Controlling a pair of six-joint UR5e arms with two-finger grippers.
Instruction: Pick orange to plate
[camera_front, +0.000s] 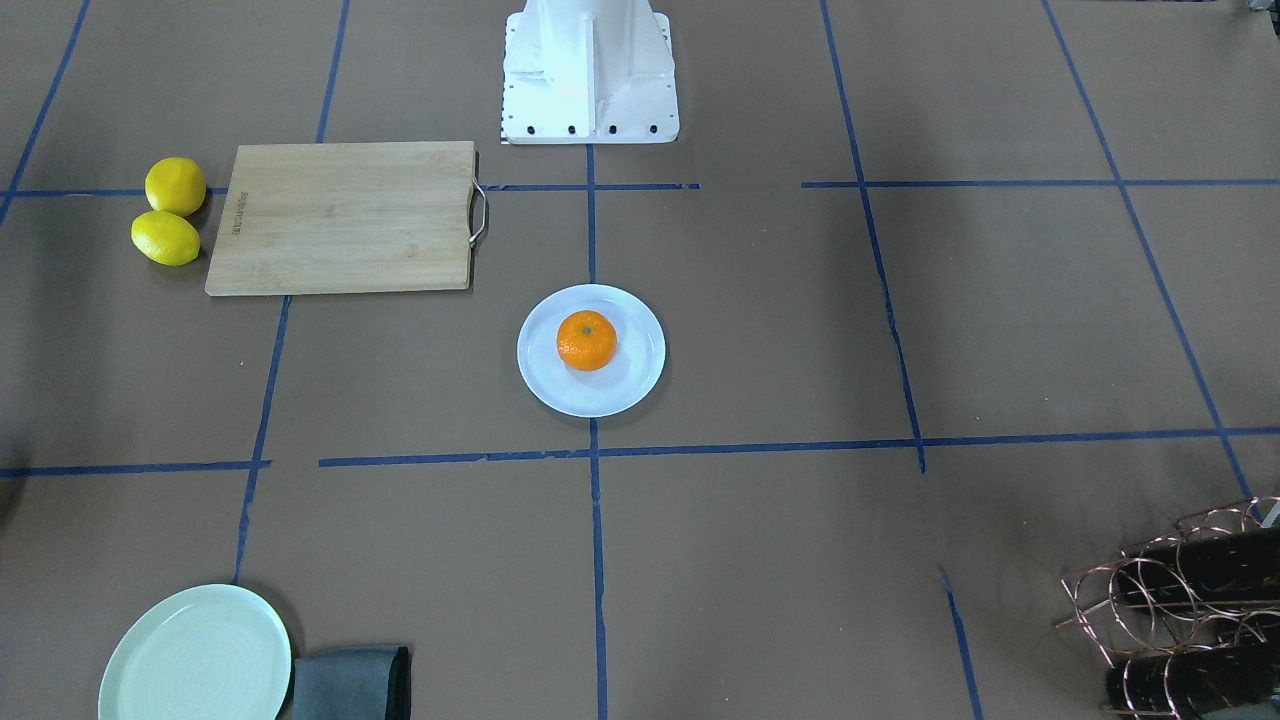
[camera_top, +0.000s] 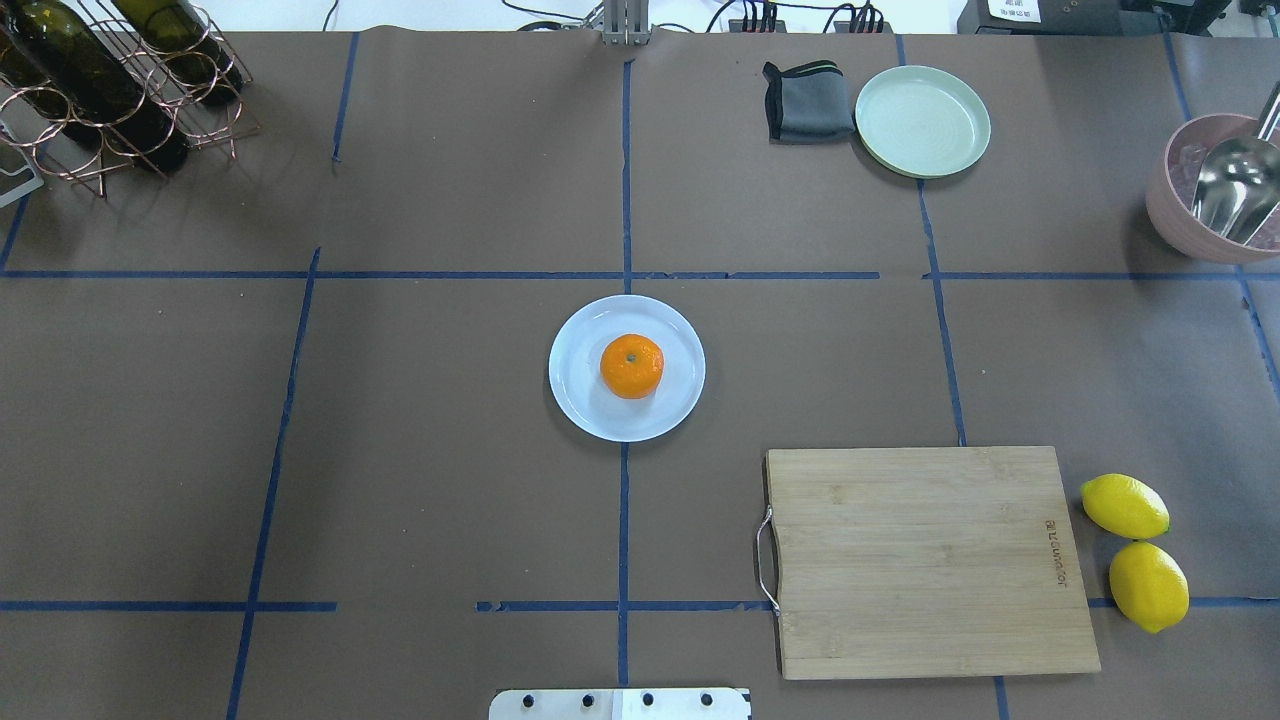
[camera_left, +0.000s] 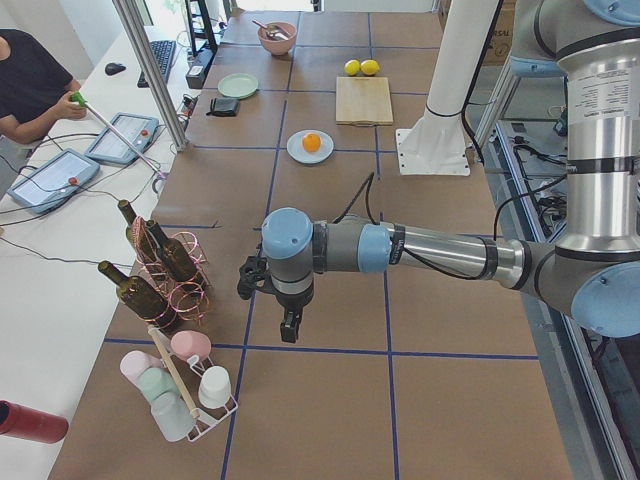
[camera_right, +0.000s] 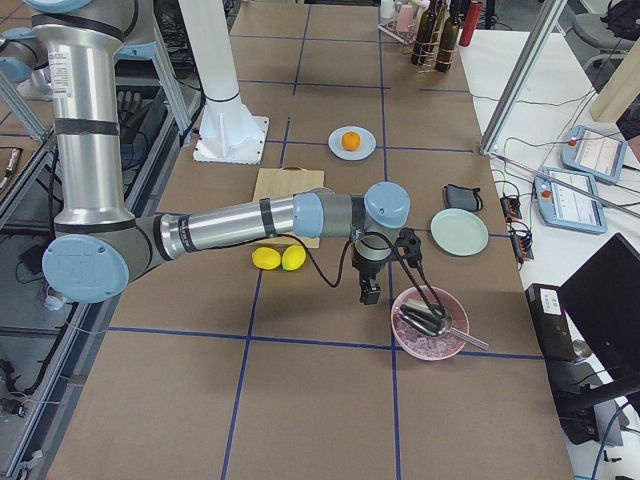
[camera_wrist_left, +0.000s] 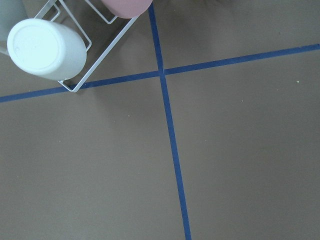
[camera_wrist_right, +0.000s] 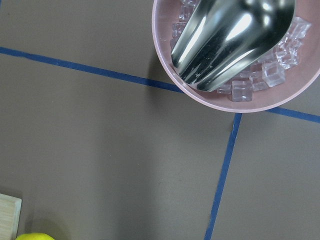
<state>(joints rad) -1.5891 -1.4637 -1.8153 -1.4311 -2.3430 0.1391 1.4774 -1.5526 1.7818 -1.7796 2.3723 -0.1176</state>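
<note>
Jaws of the left gripper (camera_left: 288, 326), hanging near a copper wire bottle rack (camera_left: 170, 268), and the right gripper (camera_right: 370, 292), beside a pink ice-filled bowl (camera_right: 404, 338), are wide open. The small round bright-orange citrus fruit (camera_front: 586, 340) is sitting on the round pale bluish-white glossy plate (camera_front: 634, 388).

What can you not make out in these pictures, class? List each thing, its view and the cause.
Pink bowl: cut off by the overhead view's right edge.
Cutting board lettering: too small to read, overhead view.
</note>
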